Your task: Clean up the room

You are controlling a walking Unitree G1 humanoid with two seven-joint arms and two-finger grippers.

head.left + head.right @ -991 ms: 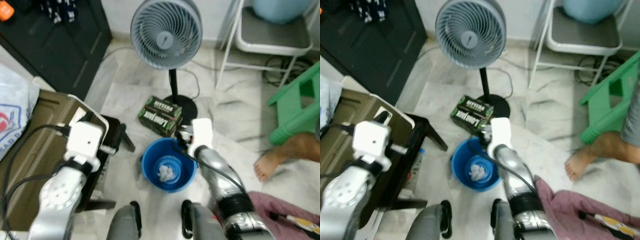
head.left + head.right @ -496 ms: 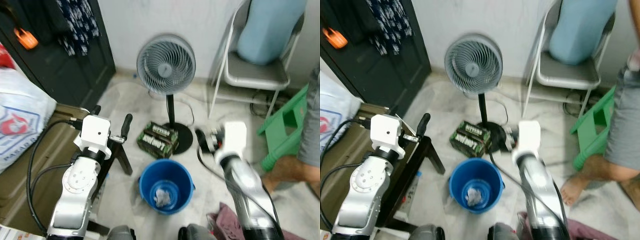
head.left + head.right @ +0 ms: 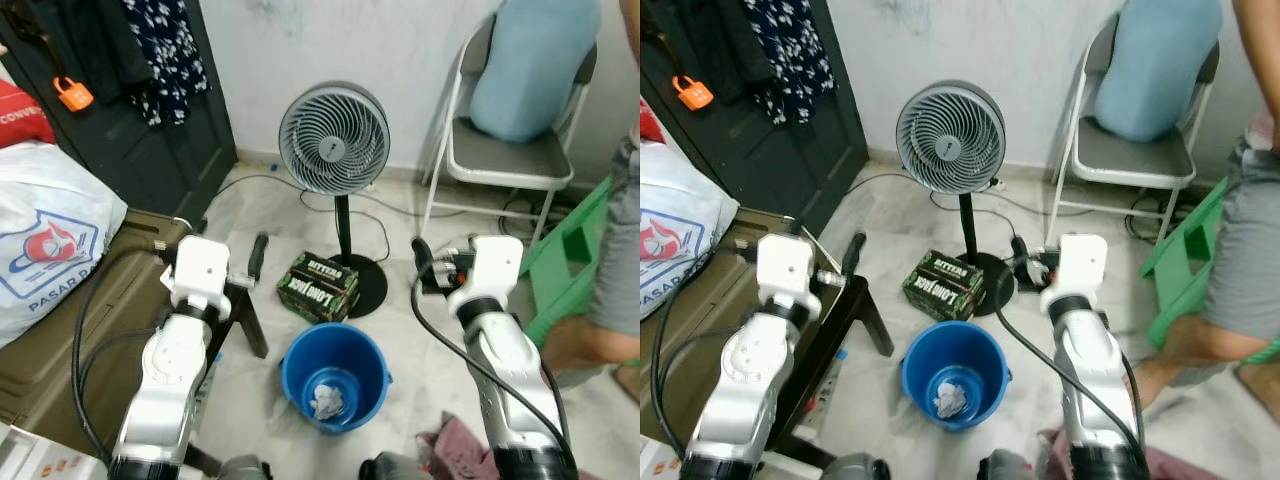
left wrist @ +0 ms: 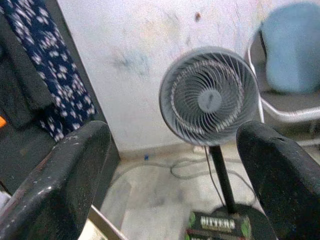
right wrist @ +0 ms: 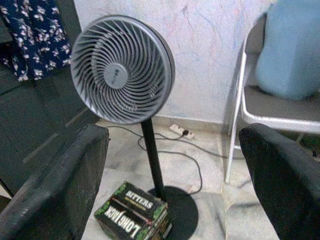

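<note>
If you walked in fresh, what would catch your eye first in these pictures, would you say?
Probably the blue bucket on the floor between the raised arms, with crumpled paper inside. Behind it a grey fan stands by the wall, a green-and-black box lying beside its base. Both grippers, left and right, are open and empty.

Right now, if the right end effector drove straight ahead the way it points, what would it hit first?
Probably the pedestal fan: the right end effector, open and empty, frames its pole. Depth is unclear; the green-and-black box sits lower, likely under the line.
</note>
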